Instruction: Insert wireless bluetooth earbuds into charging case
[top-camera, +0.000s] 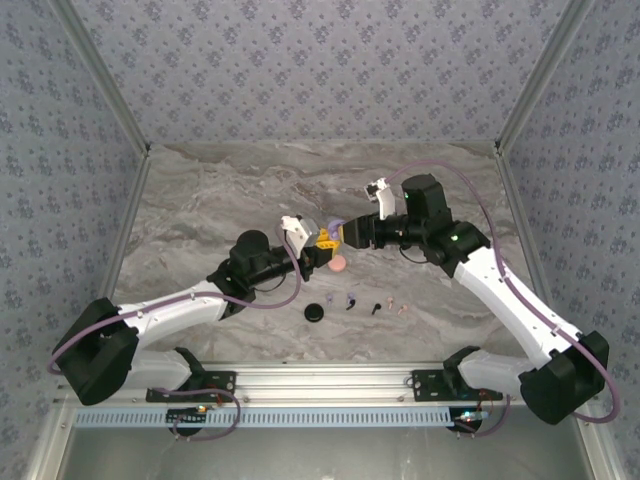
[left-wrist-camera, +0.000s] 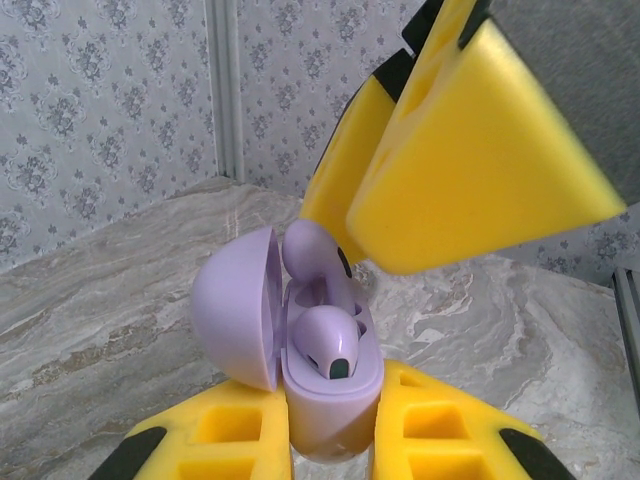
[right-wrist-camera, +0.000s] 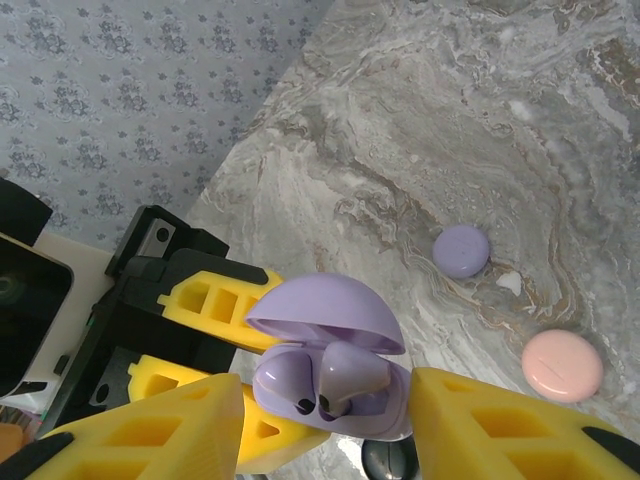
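Observation:
My left gripper is shut on the base of a lilac charging case and holds it above the table, lid swung open. Two lilac earbuds sit in its wells, one near and one far; the right wrist view has them side by side. My right gripper stands open, one yellow finger on each side of the case. Whether they touch it is unclear. More tiny earbuds lie on the table: lilac, black, pale pink.
A pink round disc lies on the marble table under the grippers, with a lilac disc beyond it. A black disc rests nearer the arm bases. Patterned walls close in the back and sides.

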